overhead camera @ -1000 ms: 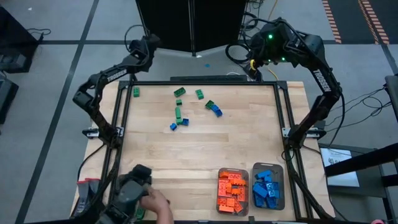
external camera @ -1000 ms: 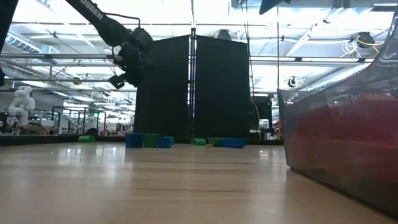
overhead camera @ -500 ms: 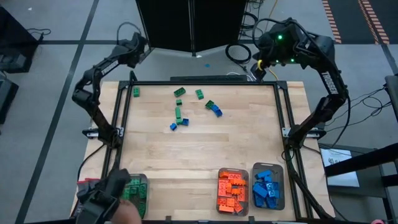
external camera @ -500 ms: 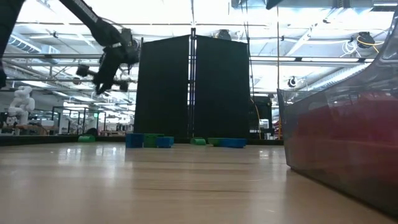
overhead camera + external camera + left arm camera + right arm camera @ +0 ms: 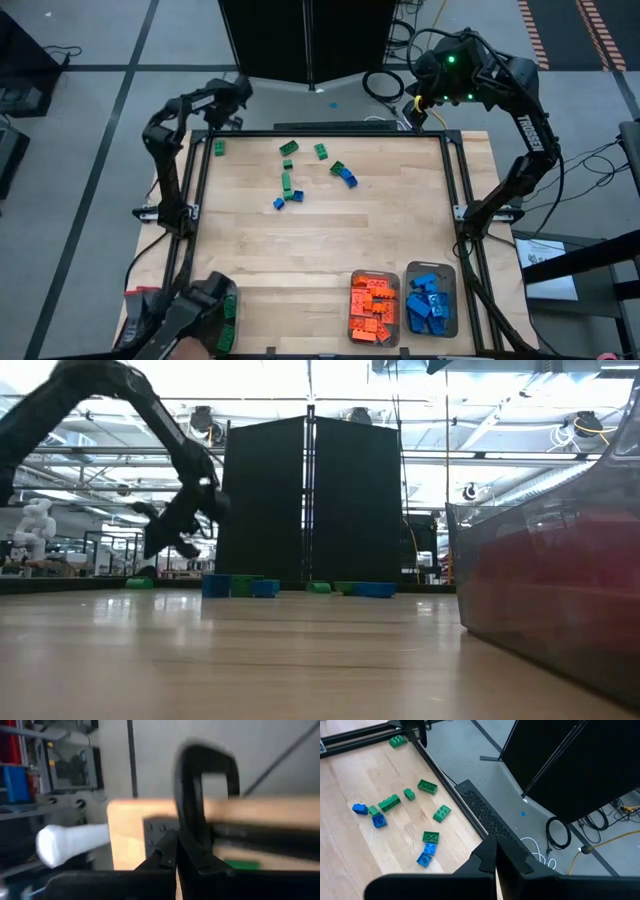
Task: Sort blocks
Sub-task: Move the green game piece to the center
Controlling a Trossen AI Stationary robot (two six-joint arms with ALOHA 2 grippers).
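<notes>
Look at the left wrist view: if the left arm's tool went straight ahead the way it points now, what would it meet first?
Probably the black clamp on the table's edge; the shut left tool points straight at it, though the depth is unclear.

One marking is legible: the white brand lettering "TROSSEN" printed lengthwise on the forearm link of the right arm (image 5: 527,128), visible in the high view where the link descends beside the far right corner of the tabletop (image 5: 320,230). The left arm (image 5: 165,150) shows no readable lettering at this angle. No labels, numbers or signs can be read in the low view or in either wrist view.
</notes>
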